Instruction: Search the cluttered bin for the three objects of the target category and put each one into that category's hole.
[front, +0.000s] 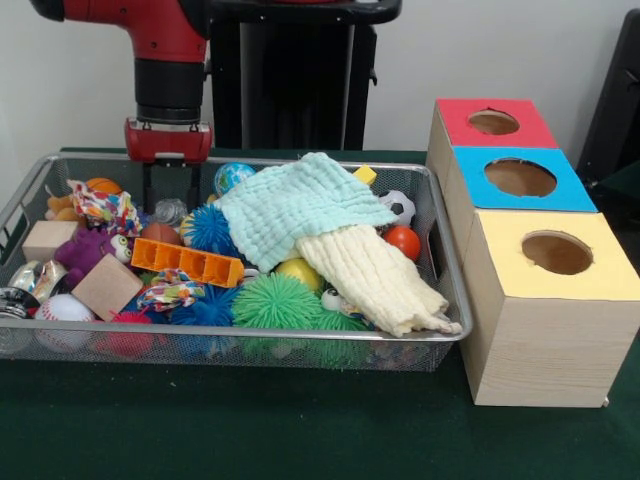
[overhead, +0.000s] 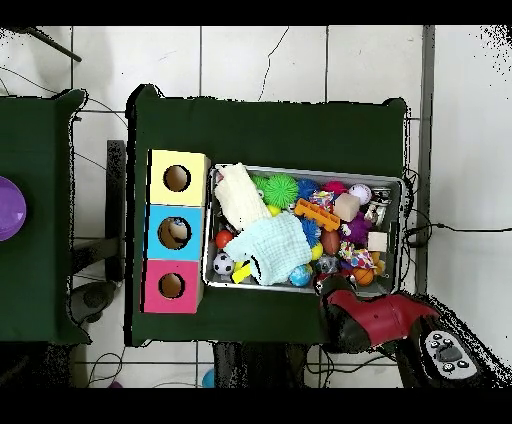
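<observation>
The silver wire-mesh bin (front: 448, 262) holds a heap of toys under a mint cloth (front: 300, 205) and a cream cloth (front: 372, 275). It also shows in the overhead view (overhead: 402, 212). The hole (front: 520, 177) is the round opening in the blue top of the middle wooden box, right of the bin; from overhead it (overhead: 174, 232) lies left of the bin. My gripper (front: 169, 192) hangs from the red arm over the bin's far left part, just inside the rim, above a small silvery ball. Its two black fingers stand apart and hold nothing. From overhead the arm (overhead: 365, 312) covers the gripper.
A red-topped box (front: 495, 122) and a yellow-topped box (front: 556, 253) flank the blue one. In the bin lie an orange block (front: 188, 262), green spiky balls (front: 276, 303), a blue spiky ball (front: 211, 228), wooden cubes (front: 106, 287), a red ball (front: 403, 241) and a purple plush (front: 82, 250).
</observation>
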